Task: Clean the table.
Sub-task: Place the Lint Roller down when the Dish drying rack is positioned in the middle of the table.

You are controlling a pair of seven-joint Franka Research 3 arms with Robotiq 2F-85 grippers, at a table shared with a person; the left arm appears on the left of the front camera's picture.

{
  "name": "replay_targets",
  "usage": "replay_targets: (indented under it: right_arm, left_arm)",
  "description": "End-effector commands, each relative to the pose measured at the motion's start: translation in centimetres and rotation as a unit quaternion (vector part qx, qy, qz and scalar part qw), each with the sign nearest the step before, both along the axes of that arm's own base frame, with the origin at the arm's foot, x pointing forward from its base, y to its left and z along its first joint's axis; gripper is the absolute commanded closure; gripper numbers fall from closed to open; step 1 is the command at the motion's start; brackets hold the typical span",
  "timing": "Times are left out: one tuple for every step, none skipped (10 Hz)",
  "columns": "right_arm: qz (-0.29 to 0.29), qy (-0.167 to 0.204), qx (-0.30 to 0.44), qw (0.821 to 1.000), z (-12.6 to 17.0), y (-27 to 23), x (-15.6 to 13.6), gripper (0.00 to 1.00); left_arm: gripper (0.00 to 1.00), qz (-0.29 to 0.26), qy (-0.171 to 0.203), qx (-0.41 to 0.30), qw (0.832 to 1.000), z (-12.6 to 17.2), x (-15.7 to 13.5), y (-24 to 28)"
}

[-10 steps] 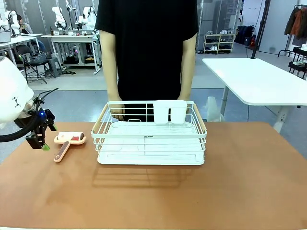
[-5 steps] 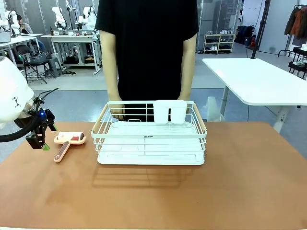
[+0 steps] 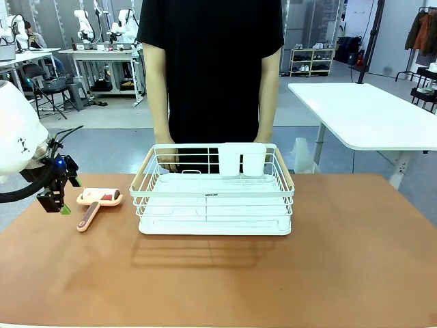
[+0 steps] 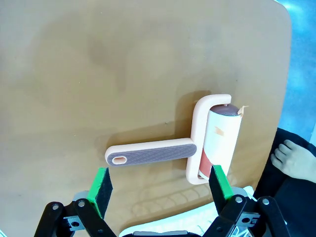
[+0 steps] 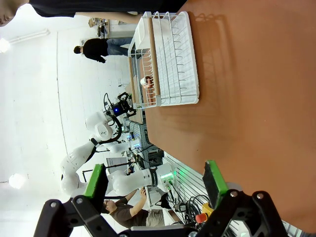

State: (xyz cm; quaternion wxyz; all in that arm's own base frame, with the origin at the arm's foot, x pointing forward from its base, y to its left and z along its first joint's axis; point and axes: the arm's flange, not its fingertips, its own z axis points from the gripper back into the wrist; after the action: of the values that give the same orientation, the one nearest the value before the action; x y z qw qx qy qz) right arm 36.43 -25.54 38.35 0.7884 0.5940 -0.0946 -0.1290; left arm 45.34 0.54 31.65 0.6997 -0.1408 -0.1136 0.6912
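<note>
Left gripper point(image 4: 158, 185), fingers spread, is hovering over the lint roller point(image 4: 197, 145) at mid-frame on the table point(image 4: 98, 74), likely pre-grasp; next: descending onto its handle.

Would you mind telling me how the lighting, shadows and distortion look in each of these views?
Front view: even light, sharp; the dish rack casts a soft shadow toward the camera on the table. Left wrist view: the lint roller is crisp, with a faint shadow. Right wrist view: rolled sideways, wide-angle bending, background washed out bright.
</note>
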Motion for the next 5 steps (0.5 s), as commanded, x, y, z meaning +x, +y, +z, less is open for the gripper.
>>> replay_targets:
  right_arm:
    - [0.001, -0.002, 0.002, 1.000, 0.24, 0.26, -0.30, 0.00]
    - [0.001, -0.002, 0.002, 1.000, 0.24, 0.26, -0.30, 0.00]
    - [0.001, -0.002, 0.002, 1.000, 0.24, 0.26, -0.30, 0.00]
    - [0.001, -0.002, 0.002, 1.000, 0.24, 0.26, -0.30, 0.00]
    - [0.001, -0.002, 0.002, 1.000, 0.24, 0.26, -0.30, 0.00]
  left_arm:
    - [0.00, -0.001, -0.007, -0.002, 1.000, 0.30, -0.06, 0.24]
    - [0.00, -0.001, -0.007, -0.002, 1.000, 0.30, -0.06, 0.24]
    - [0.00, -0.001, -0.007, -0.002, 1.000, 0.30, -0.06, 0.24]
    - [0.00, -0.001, -0.007, -0.002, 1.000, 0.30, -0.06, 0.24]
    - [0.00, -0.001, -0.007, -0.002, 1.000, 0.30, -0.06, 0.24]
